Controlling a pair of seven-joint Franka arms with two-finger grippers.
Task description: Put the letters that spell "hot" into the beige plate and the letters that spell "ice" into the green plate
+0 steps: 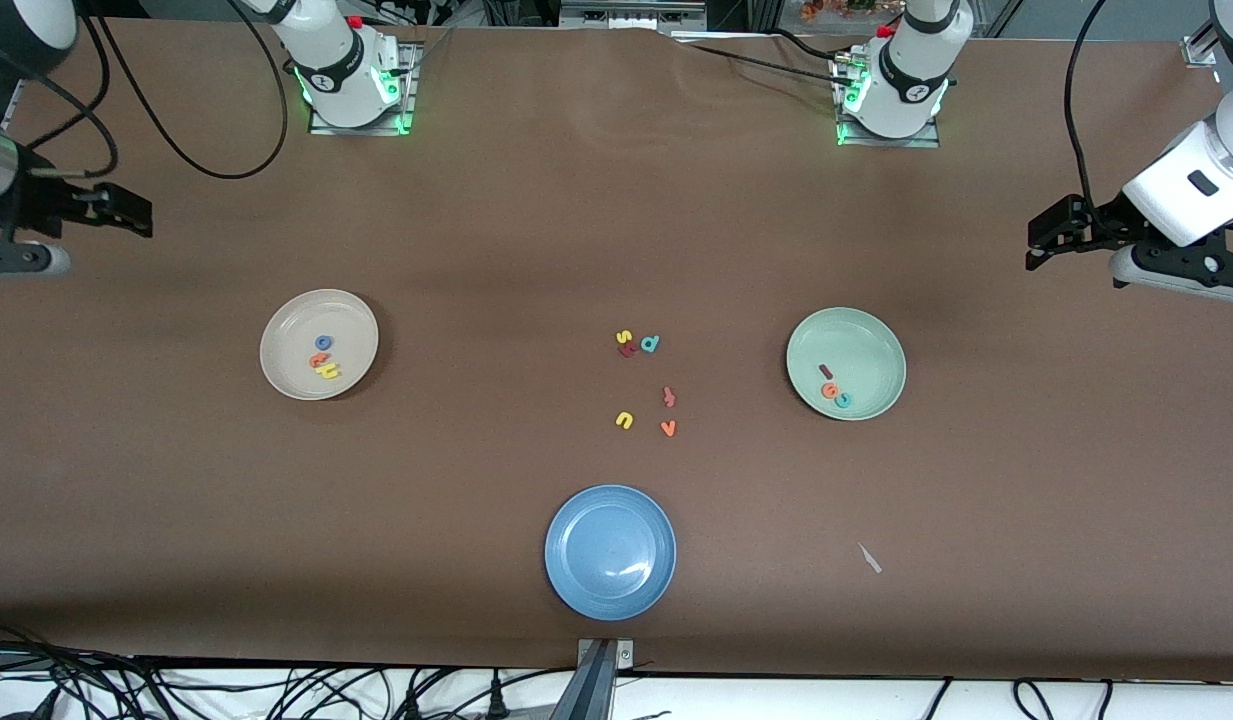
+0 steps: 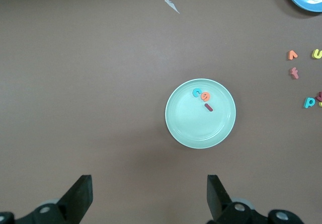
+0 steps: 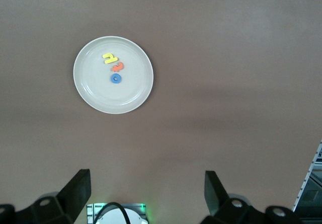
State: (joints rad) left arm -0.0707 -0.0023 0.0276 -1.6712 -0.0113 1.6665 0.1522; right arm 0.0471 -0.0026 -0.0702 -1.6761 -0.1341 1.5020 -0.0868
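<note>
The letters that spell "hot" [image 1: 322, 357] lie together in the beige plate [image 1: 286, 372], toward the right arm's end of the table: blue o [image 1: 323, 342] farthest from the front camera, orange t [image 1: 319, 359] in the middle, yellow h [image 1: 328, 372] nearest, touching or nearly so. Listing from the front camera's edge outward: blue plate [image 1: 610, 595], holding nothing (not called for by the task, hence judged a distractor); a small pale scrap [image 1: 869, 558] on the cloth toward the left arm's end; the leftover letters in a loose scatter at mid-table, orange v [image 1: 667, 428] and yellow u [image 1: 624, 420] nearest, salmon f [image 1: 668, 397] next, then teal d [image 1: 650, 344] beside a yellow-and-red pair too small to read, all sensibly left out since neither word needs them. Level with that scatter, the green plate [image 1: 876, 345] toward the left arm's end holds the letters that spell "ice" [image 1: 834, 387]: dark red i [image 1: 825, 371], orange e [image 1: 829, 390], teal c [image 1: 843, 400], close together. Farther up, right gripper [image 1: 126, 212] hangs over bare cloth at its own table end, fingers spread wide, carrying nothing; left gripper [image 1: 1044, 240] likewise at its end, fingers apart, empty. Judgement: both words are sorted and both arms wait clear of the plates, so the task looks complete.
</note>
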